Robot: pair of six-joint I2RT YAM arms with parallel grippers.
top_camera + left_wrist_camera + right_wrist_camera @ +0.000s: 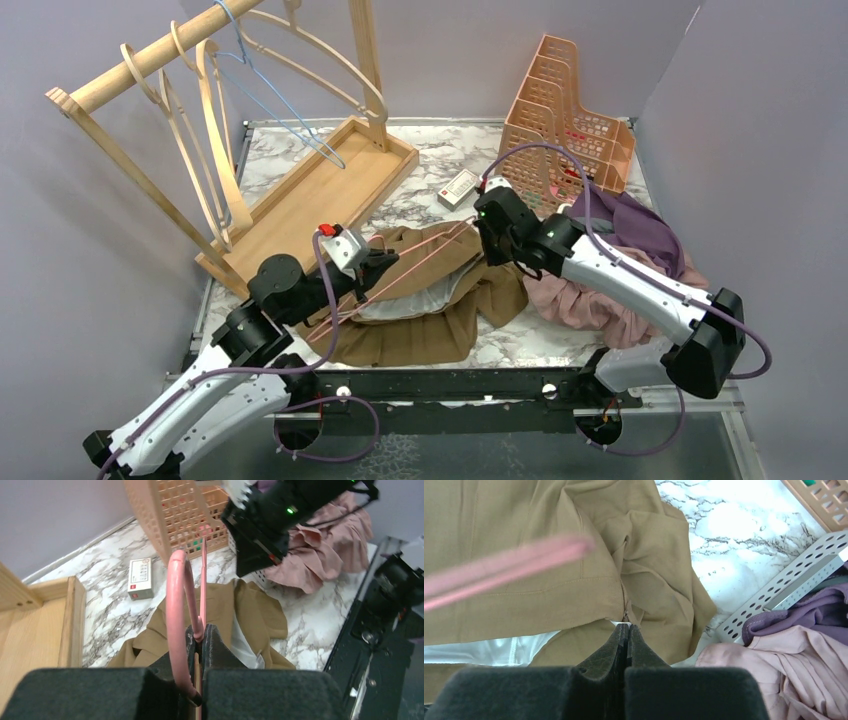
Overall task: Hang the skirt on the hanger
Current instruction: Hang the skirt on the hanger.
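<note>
Nearest the arm bases, the left claw (378,263) is clamped on the pink hanger (425,255). In the left wrist view its fingers (216,645) pinch the hanger just below the curved hook, which rises above them. The hanger's thin arms reach out to the right over the skirt (405,338) without being threaded into it.

The tan skirt lies crumpled on the marble table (430,190) between the two arms. Its white lining shows at the opening, and one fold spreads toward the near table edge.

The right claw (490,252) is down at the skirt's right end. In the right wrist view its fingers (616,642) are pressed fully together, with their tips at the waistband edge where the lining begins. I cannot tell whether any cloth is caught between them. The hanger crosses that view as a blurred pink bar (504,570).

Just right of the skirt, under the right arm, lies a heap of pale pink fabric (580,300). A purple garment (630,225) is piled behind it.

Farther back, a small white box (458,187) lies flat on the table. Beside it, to the right, stands a peach mesh file rack (560,110).

At the far left stands a wooden clothes rack (150,60) with a tray base (310,200). Several wooden hangers (215,150) and one blue wire hanger (280,110) hang from its rail.
</note>
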